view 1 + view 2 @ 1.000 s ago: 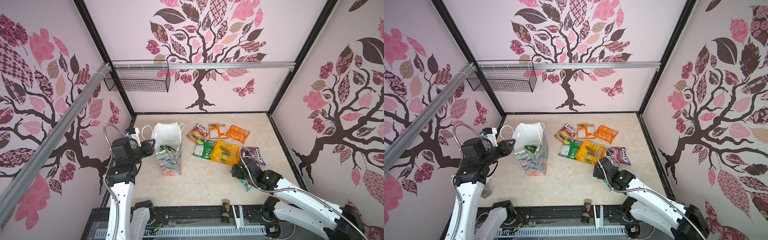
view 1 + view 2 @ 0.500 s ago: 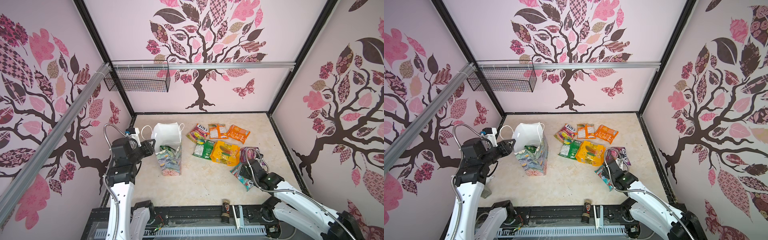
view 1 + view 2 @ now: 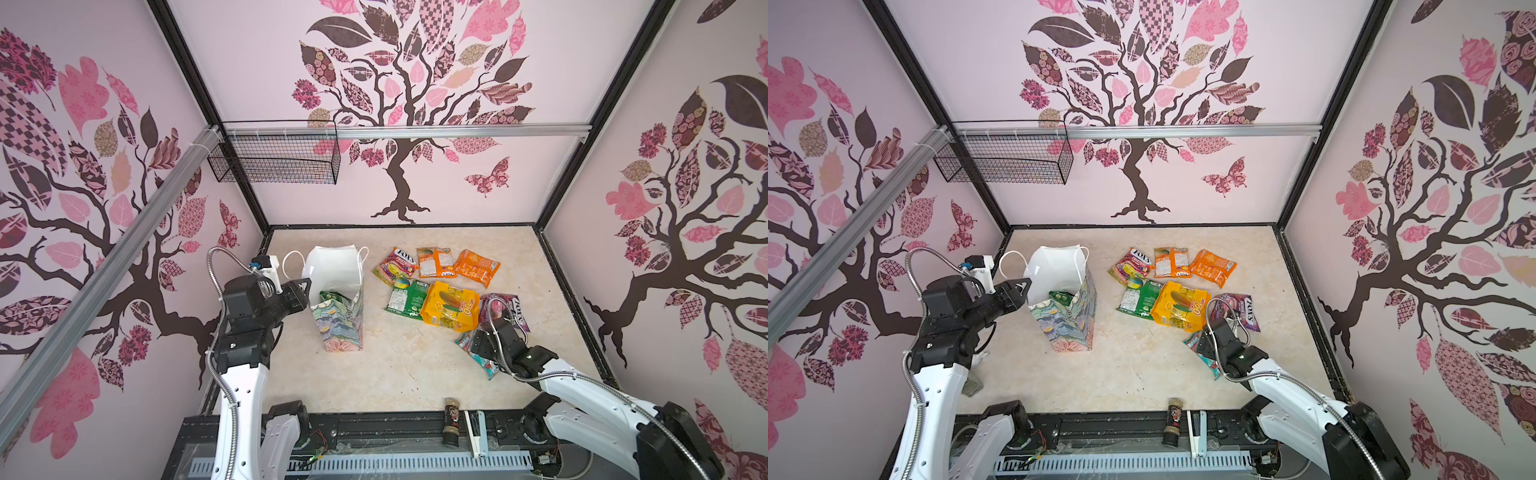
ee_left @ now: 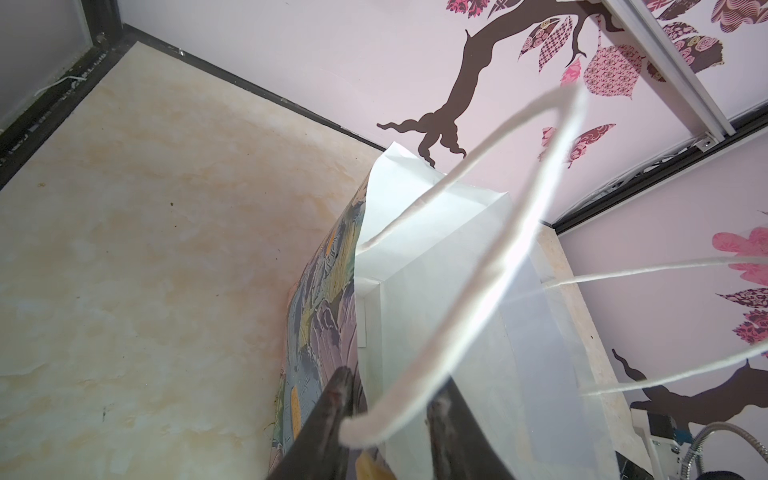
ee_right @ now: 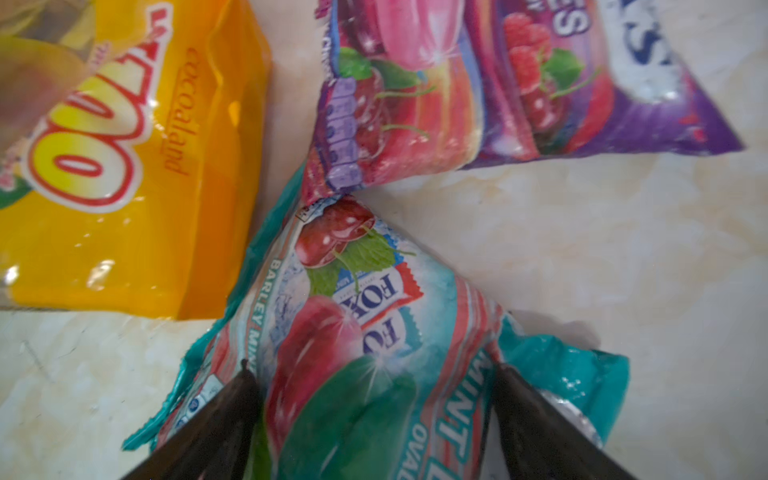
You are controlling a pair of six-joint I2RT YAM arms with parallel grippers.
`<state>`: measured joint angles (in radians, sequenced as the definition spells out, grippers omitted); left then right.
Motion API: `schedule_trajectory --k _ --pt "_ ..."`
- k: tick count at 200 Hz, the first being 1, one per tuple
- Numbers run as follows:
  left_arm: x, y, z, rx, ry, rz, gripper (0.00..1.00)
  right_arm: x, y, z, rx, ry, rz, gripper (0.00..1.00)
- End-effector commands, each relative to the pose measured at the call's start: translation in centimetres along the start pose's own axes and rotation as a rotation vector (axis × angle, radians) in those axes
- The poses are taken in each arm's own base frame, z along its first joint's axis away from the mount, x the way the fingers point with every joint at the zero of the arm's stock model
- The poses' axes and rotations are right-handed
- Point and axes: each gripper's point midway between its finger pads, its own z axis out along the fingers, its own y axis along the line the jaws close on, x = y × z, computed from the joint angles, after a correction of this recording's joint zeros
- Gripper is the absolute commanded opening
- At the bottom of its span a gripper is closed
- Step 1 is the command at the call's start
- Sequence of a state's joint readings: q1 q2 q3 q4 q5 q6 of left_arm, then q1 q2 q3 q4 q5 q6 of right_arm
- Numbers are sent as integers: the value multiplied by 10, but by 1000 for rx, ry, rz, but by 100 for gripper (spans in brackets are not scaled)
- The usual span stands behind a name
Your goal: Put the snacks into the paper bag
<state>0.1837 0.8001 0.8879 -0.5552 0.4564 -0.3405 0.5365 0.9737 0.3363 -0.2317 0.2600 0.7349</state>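
Note:
The paper bag [image 3: 340,328] [image 3: 1067,328] stands upright at the left, floral outside and white inside, with a green packet [image 3: 332,298] showing in its mouth. My left gripper [image 3: 305,286] [image 4: 392,399] is at the bag's left rim. Its jaws are apart, one finger outside the wall and one inside, and a cord handle [image 4: 490,266] loops in front. Several snacks lie flat at the right, among them a yellow packet [image 3: 451,305] and a purple packet [image 3: 509,311]. My right gripper [image 3: 473,340] [image 5: 374,374] is low over the teal packet [image 3: 488,368] [image 5: 374,311], open wide with a finger on each side.
More packets lie toward the back: green [image 3: 405,297], two orange [image 3: 476,266] [image 3: 434,262] and a striped one [image 3: 395,264]. A dark jar [image 3: 452,419] and a white stapler-like object [image 3: 478,428] sit at the front edge. A wire basket [image 3: 274,160] hangs on the back wall.
My right gripper has shifted a little over the teal packet, and more of the packet shows at its side now. The left arm and the bag have not moved.

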Motion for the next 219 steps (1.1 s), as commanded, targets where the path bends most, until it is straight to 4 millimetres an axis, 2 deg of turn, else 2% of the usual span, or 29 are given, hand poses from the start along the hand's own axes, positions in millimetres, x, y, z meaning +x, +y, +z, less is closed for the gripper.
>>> schedule_trajectory --k 1,62,101,123,152,165,190,219 --pt "2 1 1 5 -4 7 34 35 35 0 -187 202 16 85" --pt "2 2 1 1 -4 6 34 62 89 -4 -302 282 -78 84" --pt "2 2 0 -1 -6 9 34 64 131 -5 -398 268 -125 83" --pt "2 2 0 -3 -6 8 34 67 158 -8 -427 269 -206 83" --pt "1 3 -1 -8 -10 9 34 79 183 -13 -474 300 -286 83" --pt "1 3 -1 -13 -13 12 34 78 186 -16 -482 300 -296 82" --pt "1 4 -1 -17 -14 13 34 60 186 -30 -482 237 -305 81" --pt "1 3 -1 -13 -14 13 34 38 166 -46 -406 157 -310 81"
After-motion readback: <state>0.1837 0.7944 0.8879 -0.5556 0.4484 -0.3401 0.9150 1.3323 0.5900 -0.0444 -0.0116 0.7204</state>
